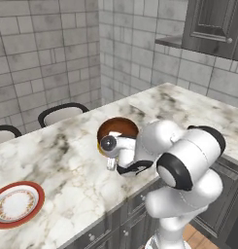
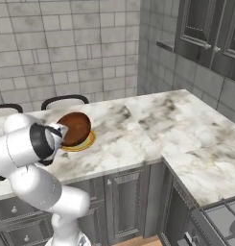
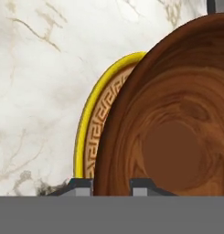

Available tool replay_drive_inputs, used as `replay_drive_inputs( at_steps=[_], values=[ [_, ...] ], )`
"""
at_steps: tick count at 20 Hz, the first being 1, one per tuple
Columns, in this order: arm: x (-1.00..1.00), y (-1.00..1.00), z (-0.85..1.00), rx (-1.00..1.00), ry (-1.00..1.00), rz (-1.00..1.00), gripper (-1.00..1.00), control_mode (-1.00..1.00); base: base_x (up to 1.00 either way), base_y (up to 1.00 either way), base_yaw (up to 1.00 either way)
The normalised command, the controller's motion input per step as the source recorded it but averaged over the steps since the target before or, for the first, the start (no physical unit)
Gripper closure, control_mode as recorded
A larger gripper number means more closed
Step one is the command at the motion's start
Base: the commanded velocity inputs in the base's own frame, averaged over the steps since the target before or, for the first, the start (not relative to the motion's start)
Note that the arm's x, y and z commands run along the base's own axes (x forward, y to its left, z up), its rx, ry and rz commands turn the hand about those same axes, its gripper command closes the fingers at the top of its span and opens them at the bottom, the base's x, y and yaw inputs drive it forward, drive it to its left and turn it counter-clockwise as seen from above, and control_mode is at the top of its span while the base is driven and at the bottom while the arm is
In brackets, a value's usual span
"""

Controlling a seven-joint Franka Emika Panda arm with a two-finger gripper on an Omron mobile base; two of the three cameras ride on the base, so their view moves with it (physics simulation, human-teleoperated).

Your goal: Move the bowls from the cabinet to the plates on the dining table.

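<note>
Step in hand: placing the dark reddish-brown bowl (image 3: 177, 128) on the yellow-orange plate (image 3: 93, 123). The bowl sits over that plate on the dining table (image 1: 62, 155), towards the near edge, with the plate's yellow rim showing as a crescent past one side of the bowl in the hand view and under its near side in the right base view. Whether the bowl's foot rests fully on the plate or hangs just above it cannot be told.

The gripper (image 3: 112, 185) has its two finger tips close together with the bowl's rim between them: one tip outside the wall, one inside. It reads as clamped on the rim.

Judgement: the next move calls for confirming the bowl is seated, then parting the fingers and lifting the hand straight off the rim without dragging the bowl off centre. After that, a second bowl is due on the red-rimmed plate (image 1: 16, 204), which lies bare at the far left of the table, well apart from this one.

Arm pose: folded low over the table's near edge, elbow raised, forearm reaching forward, hand at the bowl's near rim and looking down into the bowl. The cabinet (image 2: 210, 33) hangs on the wall at upper right.
</note>
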Motion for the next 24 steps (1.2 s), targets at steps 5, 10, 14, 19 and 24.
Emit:
replay_drive_inputs(
  at_steps=[5,10,14,19,24],
  values=[
    [0.21,0.00,0.03,0.00,0.00,0.00,1.00,-1.00,0.00,0.00,0.00],
    [0.10,0.00,0.01,0.00,0.00,0.00,-1.00,-1.00,0.00,0.00,0.00],
    [-0.57,0.00,0.21,0.01,0.00,0.00,-1.00,-1.00,0.00,0.00,0.00],
    [-0.72,0.00,0.21,0.00,-0.03,0.00,-1.00,-1.00,0.00,0.00,0.00],
    [-0.66,0.00,0.28,0.00,-0.04,0.00,-1.00,-1.00,0.00,0.00,0.00]
  ],
)
